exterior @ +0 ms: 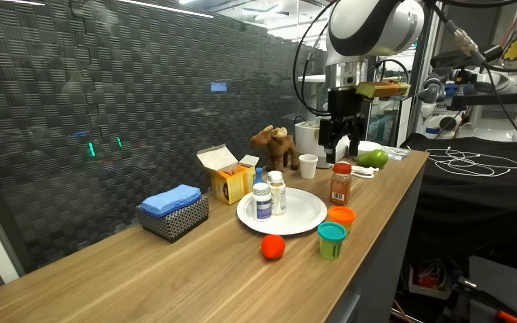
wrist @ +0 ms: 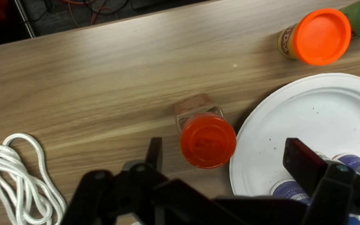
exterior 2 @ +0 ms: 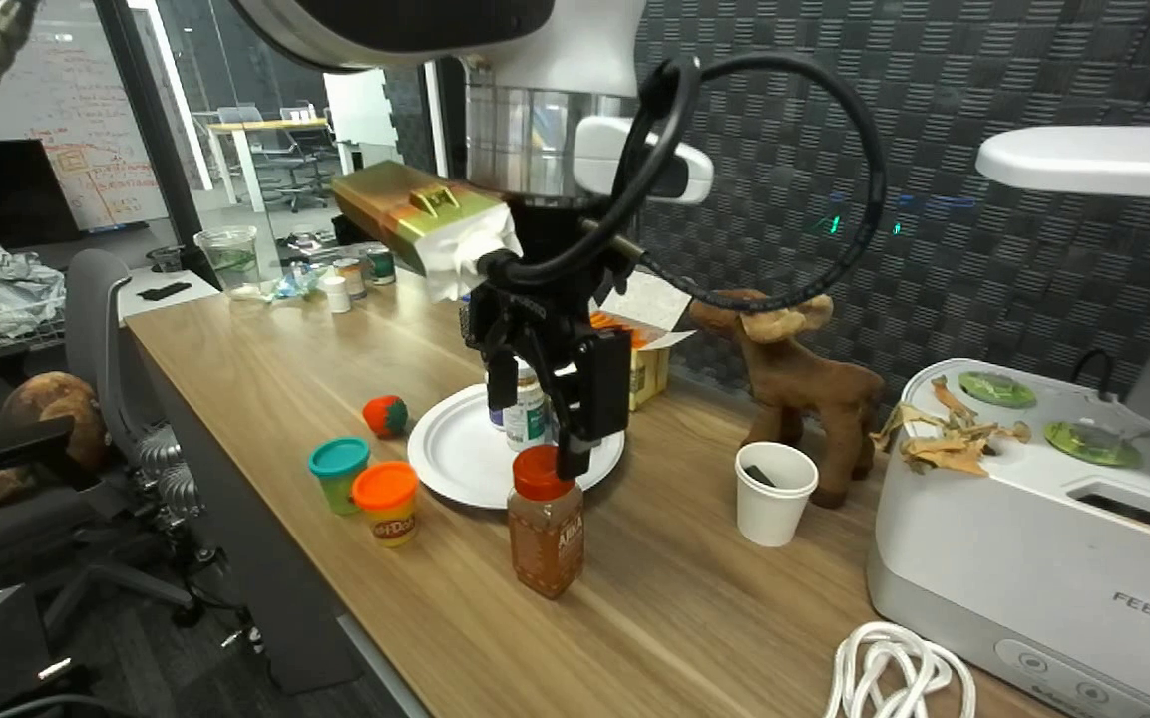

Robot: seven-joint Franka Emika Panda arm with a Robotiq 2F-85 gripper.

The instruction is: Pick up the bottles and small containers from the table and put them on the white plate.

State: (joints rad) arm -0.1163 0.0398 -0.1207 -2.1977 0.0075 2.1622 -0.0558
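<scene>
The reddish-brown bottle [exterior: 340, 188] with a red lid stands upright on the wooden table [exterior: 173, 278], close beside the white plate [exterior: 305, 217]. It also shows in an exterior view [exterior 2: 547, 543] and the wrist view [wrist: 208, 140]. My gripper [exterior: 342, 154] is open and empty above this bottle. In the wrist view the red lid lies between the spread fingertips [wrist: 223, 142], nearer the left one. Several small white labelled bottles [exterior: 262, 204] stand on the plate. A yellow tub with orange lid [exterior 2: 386, 504] and a green tub with teal lid [exterior 2: 339, 474] stand on the table beside the plate.
A red strawberry-shaped thing [exterior 2: 385, 415] lies by the plate. Behind are an open yellow carton [exterior: 233, 181], a patterned box with blue cloth [exterior: 171, 202], a brown plush moose [exterior: 278, 148] and a white cup [exterior 2: 776, 494]. A white cord [exterior 2: 899, 668] lies near the white appliance [exterior 2: 993, 558].
</scene>
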